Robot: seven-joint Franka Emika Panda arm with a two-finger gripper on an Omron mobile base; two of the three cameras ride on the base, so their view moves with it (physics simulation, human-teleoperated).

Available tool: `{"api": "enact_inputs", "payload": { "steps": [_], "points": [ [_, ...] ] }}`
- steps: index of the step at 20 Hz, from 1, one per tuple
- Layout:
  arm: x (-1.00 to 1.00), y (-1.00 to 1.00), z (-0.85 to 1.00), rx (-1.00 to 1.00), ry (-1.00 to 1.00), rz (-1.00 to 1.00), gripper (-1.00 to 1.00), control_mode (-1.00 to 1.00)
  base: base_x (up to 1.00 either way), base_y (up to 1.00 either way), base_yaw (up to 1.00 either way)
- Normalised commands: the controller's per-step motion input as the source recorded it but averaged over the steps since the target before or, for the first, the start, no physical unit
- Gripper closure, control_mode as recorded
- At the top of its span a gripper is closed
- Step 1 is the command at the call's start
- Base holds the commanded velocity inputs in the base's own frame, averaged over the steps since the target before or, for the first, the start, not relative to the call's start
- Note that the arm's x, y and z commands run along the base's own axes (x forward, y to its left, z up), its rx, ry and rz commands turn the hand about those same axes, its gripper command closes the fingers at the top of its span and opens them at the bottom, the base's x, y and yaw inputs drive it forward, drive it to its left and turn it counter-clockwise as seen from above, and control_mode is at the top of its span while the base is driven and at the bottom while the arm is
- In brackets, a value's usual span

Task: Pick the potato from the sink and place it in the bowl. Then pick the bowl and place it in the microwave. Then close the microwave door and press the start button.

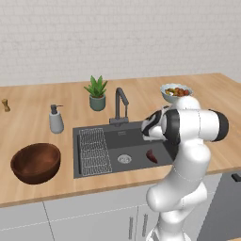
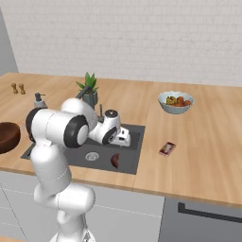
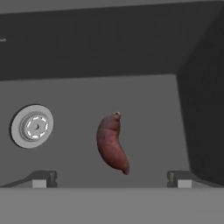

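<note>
The hand (image 3: 112, 179) hangs over the sink (image 3: 144, 94) with its fingers (image 3: 43, 178) spread wide and nothing between them. The potato (image 3: 112, 143) lies on the sink floor straight below the hand, centred between the fingertips and apart from both. The drain (image 3: 32, 126) sits to one side of it. On the bench (image 1: 28, 127), the bowl (image 1: 36, 162) stands well apart from the hand, beyond the rack (image 1: 94, 150).

Counter (image 1: 37, 117) light wood, matt, faint grain. Sink (image 1: 136, 141) dark grey, matt, smooth; drain (image 3: 32, 126) pale steel (slight sheen). Bowl (image 1: 36, 162) dark wood, glossy reddish inside. Potato (image 3: 112, 143) reddish-brown skin, smooth, dull sheen. Rack (image 1: 94, 150) thin wire. Wall (image 1: 117, 37) matt white brick.
</note>
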Motion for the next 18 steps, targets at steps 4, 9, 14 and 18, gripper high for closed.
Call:
{"api": "enact_inputs", "payload": {
  "steps": [4, 9, 14, 18],
  "points": [
    [0.00, 0.03, -0.36, 0.00, 0.00, 0.00, -1.00, -1.00, 0.00, 0.00, 0.00],
    [0.00, 0.11, -0.36, 0.00, 0.00, 0.00, -1.00, -1.00, 0.00, 0.00, 0.00],
    [0.03, 0.07, -0.36, 0.00, 0.00, 0.00, -1.00, -1.00, 0.00, 0.00, 0.00],
    [0.06, 0.00, -0.40, 0.00, 0.01, 0.00, -1.00, -1.00, 0.00, 0.00, 0.00]
  ]
}}
